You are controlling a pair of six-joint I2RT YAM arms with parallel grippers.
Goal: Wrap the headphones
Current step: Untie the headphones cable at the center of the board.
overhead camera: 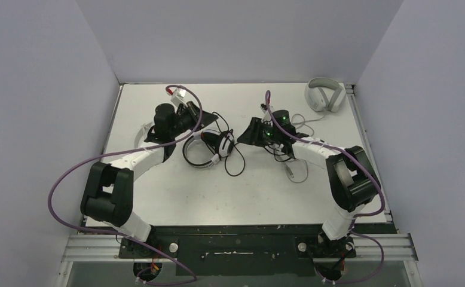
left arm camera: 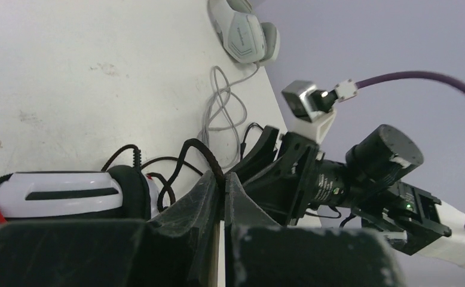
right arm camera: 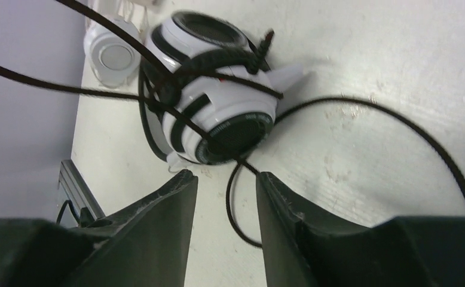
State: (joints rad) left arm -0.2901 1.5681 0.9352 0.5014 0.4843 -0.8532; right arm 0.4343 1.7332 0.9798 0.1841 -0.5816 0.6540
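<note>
The left claw (left arm camera: 220, 186) is clamped on the black cable (left arm camera: 193, 145); the right claw (right arm camera: 225, 194), half open and empty, should catch slack beside the headset (right arm camera: 233, 106).

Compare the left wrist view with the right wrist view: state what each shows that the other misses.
Left wrist only: the light grey over-ear headphones, their grey cable, the right arm's wrist camera, and the left gripper shut on the black cable. Right wrist only: a small white earcup, and the right gripper open and empty. Both: the black-and-white headset, its black cable, the table.
</note>
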